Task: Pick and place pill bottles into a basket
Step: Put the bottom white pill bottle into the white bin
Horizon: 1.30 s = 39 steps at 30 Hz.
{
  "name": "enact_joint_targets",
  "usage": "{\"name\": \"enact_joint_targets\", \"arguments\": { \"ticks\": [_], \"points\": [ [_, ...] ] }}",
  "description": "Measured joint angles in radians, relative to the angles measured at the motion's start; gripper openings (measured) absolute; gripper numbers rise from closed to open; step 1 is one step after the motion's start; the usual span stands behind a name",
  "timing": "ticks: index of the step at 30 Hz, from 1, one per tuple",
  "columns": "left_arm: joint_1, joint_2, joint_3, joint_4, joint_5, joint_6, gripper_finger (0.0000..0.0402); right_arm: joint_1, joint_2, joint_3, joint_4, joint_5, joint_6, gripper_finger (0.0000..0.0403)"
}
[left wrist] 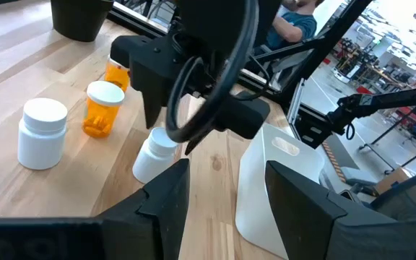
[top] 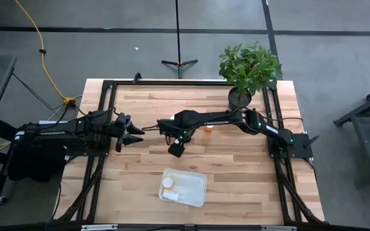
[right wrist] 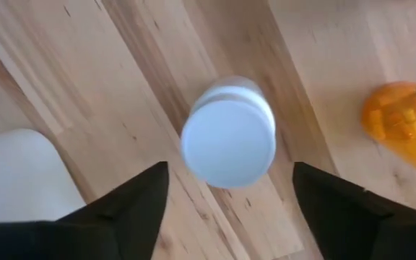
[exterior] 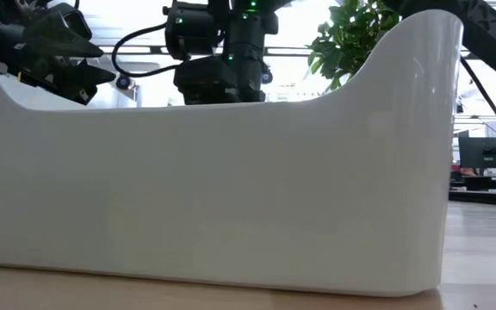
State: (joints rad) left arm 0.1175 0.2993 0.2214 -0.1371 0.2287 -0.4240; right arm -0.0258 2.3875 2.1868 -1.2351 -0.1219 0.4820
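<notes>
My right gripper (top: 175, 149) is open and hangs over the middle of the table, fingers pointing down. Its wrist view shows a white-capped, all-white pill bottle (right wrist: 228, 133) between and below its fingers (right wrist: 132, 198), which stand apart from it. The left wrist view shows this bottle (left wrist: 154, 155) on the wood under that gripper, beside the white basket (left wrist: 280, 188). Beyond it are another white bottle (left wrist: 42, 133) and two orange bottles (left wrist: 101, 108). My left gripper (top: 137, 135) is open and empty at the left. The basket (top: 198, 192) holds a white-capped bottle (top: 167, 183).
A potted plant (top: 246, 70) in a black pot stands at the table's far right. One orange bottle (top: 209, 128) stands near the right arm's forearm. The basket's near wall (exterior: 213, 189) fills the low view. Bare wood lies to the right of the basket.
</notes>
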Motion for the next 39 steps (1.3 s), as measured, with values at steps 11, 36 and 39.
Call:
{"name": "enact_joint_targets", "arguments": {
  "ticks": [11,36,39],
  "points": [
    [0.000,0.000,0.000,0.000,0.000,0.000,0.0216,-0.015,0.000,0.000,0.075,-0.015,-0.019,0.0312],
    [0.000,0.000,0.000,-0.002,0.000,0.000,0.0216,-0.025,0.023,-0.010,0.102,-0.015,-0.041,0.0312],
    [0.000,0.000,0.000,-0.002,0.000,0.000,0.0216,-0.025,0.023,-0.010,0.101,-0.016,-0.041,0.0312]
  ]
}}
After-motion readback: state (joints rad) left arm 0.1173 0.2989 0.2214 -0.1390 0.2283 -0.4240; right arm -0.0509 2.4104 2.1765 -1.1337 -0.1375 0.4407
